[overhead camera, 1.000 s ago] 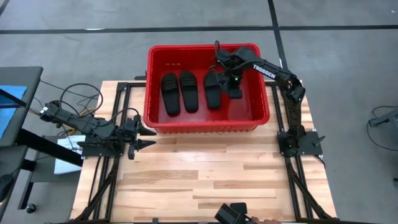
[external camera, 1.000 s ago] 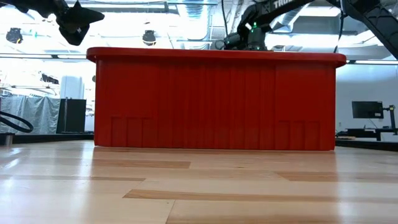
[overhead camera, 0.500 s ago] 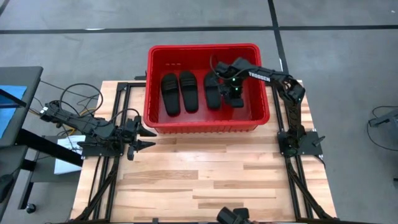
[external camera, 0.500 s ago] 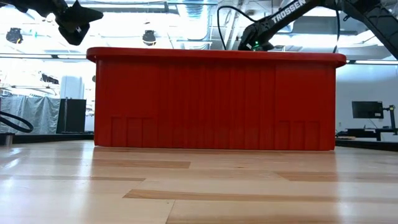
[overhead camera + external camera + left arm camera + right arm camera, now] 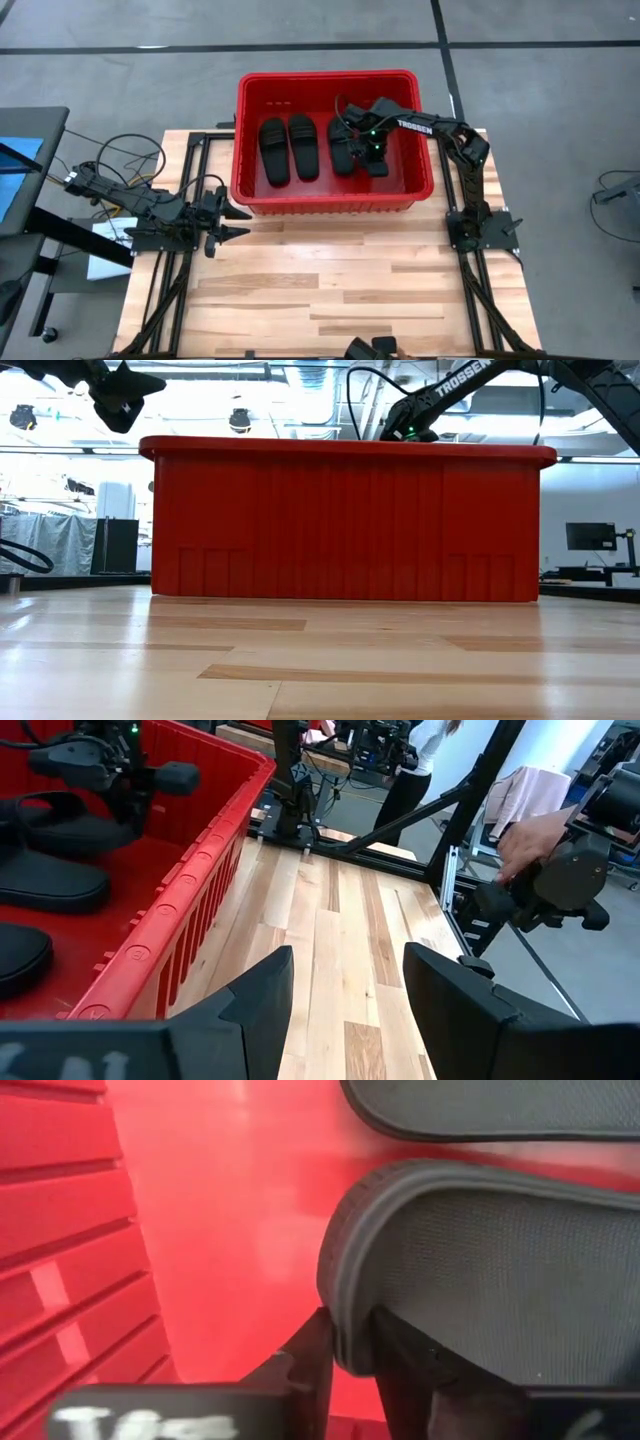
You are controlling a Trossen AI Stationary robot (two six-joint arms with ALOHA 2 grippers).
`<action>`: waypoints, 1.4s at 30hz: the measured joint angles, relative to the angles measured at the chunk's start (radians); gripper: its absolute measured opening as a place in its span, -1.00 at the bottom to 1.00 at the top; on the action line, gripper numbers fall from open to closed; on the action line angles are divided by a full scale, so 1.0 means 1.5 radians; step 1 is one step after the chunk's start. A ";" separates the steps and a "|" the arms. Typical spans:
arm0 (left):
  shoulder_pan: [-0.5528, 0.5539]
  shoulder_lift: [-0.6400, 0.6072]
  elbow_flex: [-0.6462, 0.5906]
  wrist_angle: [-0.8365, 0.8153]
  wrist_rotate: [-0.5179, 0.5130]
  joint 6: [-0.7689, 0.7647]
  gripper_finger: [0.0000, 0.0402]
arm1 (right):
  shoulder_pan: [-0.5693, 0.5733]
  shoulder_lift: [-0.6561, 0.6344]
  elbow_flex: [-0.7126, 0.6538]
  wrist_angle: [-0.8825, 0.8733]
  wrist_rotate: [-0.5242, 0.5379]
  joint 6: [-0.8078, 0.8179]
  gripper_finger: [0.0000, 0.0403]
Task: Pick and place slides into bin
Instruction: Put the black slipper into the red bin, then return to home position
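The right gripper (image 5: 372, 158) is low inside the bin (image 5: 247, 110), close to the wall on the side of the right arm's base. In the right wrist view its two dark fingers (image 5: 310, 1360) stand on both sides of the rim of the fourth slide (image 5: 470, 1270), at the sole's rounded end; the gap between them is narrow, and I cannot tell if they press the rubber or are only beside it. This slide lies on top of the third slide (image 5: 342, 145). Further toward the opposite wall of the bin, two more slides (image 5: 288, 148) lie side by side on the floor, their straps toward the far wall. So all four black slides are inside the bin. In the low view only the near wall of the bin (image 5: 340, 525) is visible, with the right arm coming down behind its rim. The left gripper (image 5: 235, 220) waits outside the bin, over the wooden table (image 5: 330, 300) near the bin's front corner on the left arm's side; its fingers (image 5: 255, 995) are partly open and hold nothing. Beyond the table, in the left wrist view, a person's hand (image 5: 525, 840) rests on a dark device.
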 joint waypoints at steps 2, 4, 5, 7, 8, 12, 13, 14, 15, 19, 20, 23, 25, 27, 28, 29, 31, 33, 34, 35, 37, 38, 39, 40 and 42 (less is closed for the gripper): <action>0.000 0.000 0.000 0.000 0.000 0.000 -0.10 | 0.000 0.000 0.000 -0.001 0.000 0.012 -0.68; 0.000 0.000 0.000 0.000 0.000 0.000 -0.10 | 0.000 0.000 0.000 -0.002 0.000 0.020 -0.64; 0.000 0.000 0.000 0.000 0.000 0.000 -0.10 | 0.000 0.000 0.000 -0.003 0.000 0.026 -0.61; 0.000 0.000 0.000 0.000 0.000 0.000 -0.10 | 0.000 0.000 0.000 -0.003 0.000 0.033 -0.56; 0.000 0.000 0.000 0.000 0.000 0.000 -0.10 | 0.000 0.000 0.000 -0.003 0.000 0.033 -0.53; 0.000 0.000 0.000 -0.001 0.000 0.000 -0.10 | 0.002 0.000 0.000 -0.003 0.000 0.046 -0.36; 0.000 0.000 0.000 -0.001 0.000 0.000 -0.10 | 0.003 0.000 0.000 -0.003 0.001 0.049 -0.31; 0.000 0.000 0.000 -0.001 0.000 0.000 -0.10 | 0.003 0.000 0.000 -0.004 0.001 0.050 -0.26; 0.000 0.000 0.000 -0.001 -0.001 0.000 -0.10 | 0.003 0.000 0.000 -0.004 0.001 0.050 -0.20; 0.000 0.000 0.000 -0.001 -0.001 0.000 -0.10 | 0.003 0.000 0.000 -0.010 0.004 0.050 -0.03; 0.000 0.000 0.000 -0.001 -0.001 0.000 -0.10 | 0.003 0.000 0.000 -0.012 0.006 0.051 0.00; 0.000 0.000 0.000 -0.001 -0.001 0.000 -0.10 | 0.003 0.000 0.000 -0.029 0.026 0.055 0.05; 0.000 0.000 0.000 -0.001 -0.001 -0.001 -0.10 | 0.003 -0.001 0.000 -0.040 0.042 0.057 0.05; 0.000 0.000 0.000 -0.001 -0.001 -0.001 -0.10 | 0.003 -0.001 0.000 -0.051 0.058 0.057 0.04; 0.000 0.000 0.000 -0.001 -0.001 -0.001 -0.10 | 0.002 -0.002 0.000 -0.052 0.067 0.057 0.03; 0.000 0.000 0.000 -0.001 -0.001 -0.001 -0.10 | 0.001 -0.002 0.002 -0.057 0.073 0.057 0.02; 0.000 0.000 0.000 -0.001 -0.001 -0.001 -0.10 | -0.005 -0.002 0.010 -0.071 0.074 0.058 0.00; 0.000 0.000 0.000 -0.001 -0.001 -0.001 -0.10 | -0.011 -0.003 0.022 -0.070 0.074 0.063 -0.02; 0.000 0.000 0.000 -0.001 -0.001 -0.001 -0.10 | -0.014 -0.003 0.029 -0.071 0.074 0.067 -0.03; 0.000 0.000 0.000 -0.001 -0.001 -0.001 -0.10 | -0.018 -0.003 0.038 -0.072 0.074 0.069 -0.04; 0.000 0.000 0.000 -0.001 -0.001 -0.001 -0.10 | -0.025 -0.003 0.061 -0.074 0.074 0.077 -0.05; 0.000 0.000 0.000 -0.001 -0.001 -0.001 -0.10 | -0.029 -0.003 0.074 -0.075 0.074 0.081 -0.05; 0.000 0.000 0.000 -0.001 -0.001 -0.001 -0.10 | -0.032 -0.003 0.086 -0.076 0.074 0.085 -0.05; 0.000 0.000 0.000 -0.001 -0.001 -0.002 -0.10 | -0.036 -0.003 0.098 -0.077 0.074 0.087 -0.05; 0.000 0.000 0.000 -0.001 0.000 -0.008 -0.10 | -0.042 -0.003 0.127 -0.076 0.074 0.093 -0.04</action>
